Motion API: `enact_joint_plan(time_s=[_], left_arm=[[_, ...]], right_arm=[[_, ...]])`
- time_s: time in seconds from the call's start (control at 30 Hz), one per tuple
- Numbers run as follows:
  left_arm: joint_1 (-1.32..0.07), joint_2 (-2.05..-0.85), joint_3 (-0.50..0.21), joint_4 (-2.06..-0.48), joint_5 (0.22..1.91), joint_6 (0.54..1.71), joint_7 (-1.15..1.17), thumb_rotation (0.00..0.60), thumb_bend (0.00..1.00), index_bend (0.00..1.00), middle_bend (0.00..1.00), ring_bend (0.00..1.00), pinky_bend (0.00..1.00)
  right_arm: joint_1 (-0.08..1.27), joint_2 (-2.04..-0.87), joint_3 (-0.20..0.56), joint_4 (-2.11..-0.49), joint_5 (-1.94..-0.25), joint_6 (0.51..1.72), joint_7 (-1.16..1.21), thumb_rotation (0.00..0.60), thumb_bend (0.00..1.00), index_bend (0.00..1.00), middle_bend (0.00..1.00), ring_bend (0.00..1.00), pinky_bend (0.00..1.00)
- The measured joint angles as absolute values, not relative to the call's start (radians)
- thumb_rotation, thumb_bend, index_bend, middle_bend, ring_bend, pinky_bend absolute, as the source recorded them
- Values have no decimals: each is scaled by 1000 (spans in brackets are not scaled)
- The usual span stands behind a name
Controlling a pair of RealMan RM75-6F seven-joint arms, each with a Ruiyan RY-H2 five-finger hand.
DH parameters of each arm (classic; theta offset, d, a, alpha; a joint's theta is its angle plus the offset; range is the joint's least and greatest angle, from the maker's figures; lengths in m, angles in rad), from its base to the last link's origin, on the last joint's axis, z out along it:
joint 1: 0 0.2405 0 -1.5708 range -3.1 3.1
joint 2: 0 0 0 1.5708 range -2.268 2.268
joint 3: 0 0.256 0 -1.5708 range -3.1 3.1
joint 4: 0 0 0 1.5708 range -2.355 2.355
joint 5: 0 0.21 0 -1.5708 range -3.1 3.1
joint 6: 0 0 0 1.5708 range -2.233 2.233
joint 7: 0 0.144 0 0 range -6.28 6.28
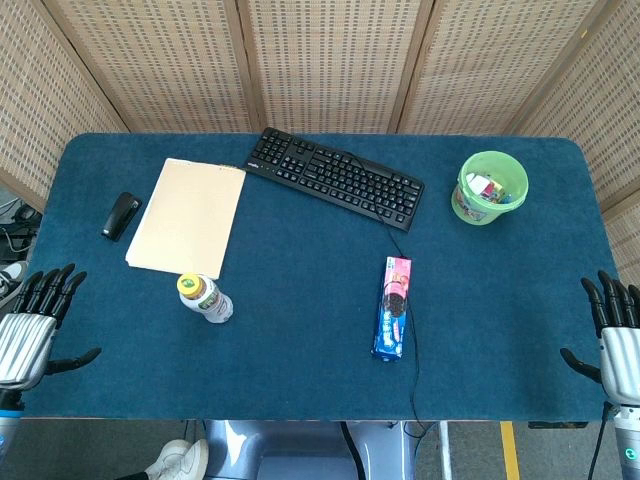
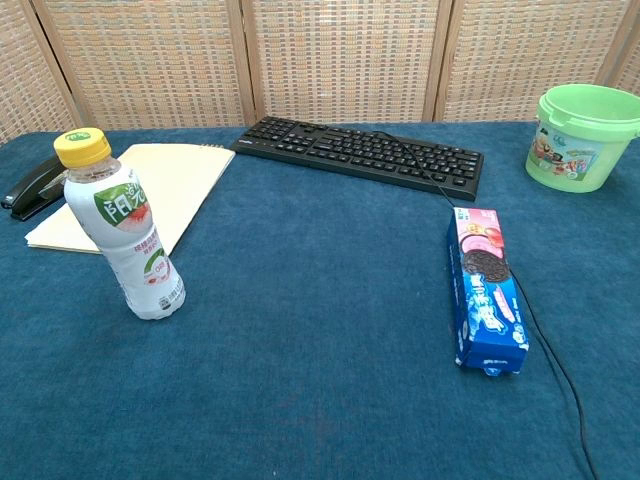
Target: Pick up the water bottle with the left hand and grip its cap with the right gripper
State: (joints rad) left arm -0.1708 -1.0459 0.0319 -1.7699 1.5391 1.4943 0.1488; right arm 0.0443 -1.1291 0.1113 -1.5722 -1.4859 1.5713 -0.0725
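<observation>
the left hand (image 1: 30, 325) is held above the near left edge of the table (image 1: 300, 260), its fingers spread apart and holding nothing; the right hand (image 1: 615, 335) is at the near right edge, also with fingers apart and empty; both hands show only in the head view.

the water bottle (image 1: 207, 298) stands upright on the blue cloth, to the right of the left hand and a little farther from the robot, well apart from it; its yellow cap (image 2: 82, 147) is on; it is far from the right hand, across the table.

just behind the bottle lies a beige folder (image 1: 187, 214), and a black stapler (image 1: 121, 215) lies beyond the left hand; a box of cookies (image 1: 393, 307) lies between the two hands, nearer to the right one; a black keyboard (image 1: 335, 177) and a green bucket (image 1: 489, 187) are at the far side, the bucket beyond the right hand.
</observation>
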Motion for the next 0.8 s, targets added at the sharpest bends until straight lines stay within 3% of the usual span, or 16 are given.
enact_joint_plan(time_s=[0.43,0.8], left_arm=[[-245,-1016,-1,-1789,1610,1427,203,600,0,0,0,0,0],[-504,-957,-85,-1818,1625,1079,295,600,0,0,0,0,34]], right_arm=[[51,-1137,107,-1574,-1479,1551,-98,600,0,0,0,0,0],[53,-1145,110,-1565,-1452,1531,-107,600,0,0,0,0,0]])
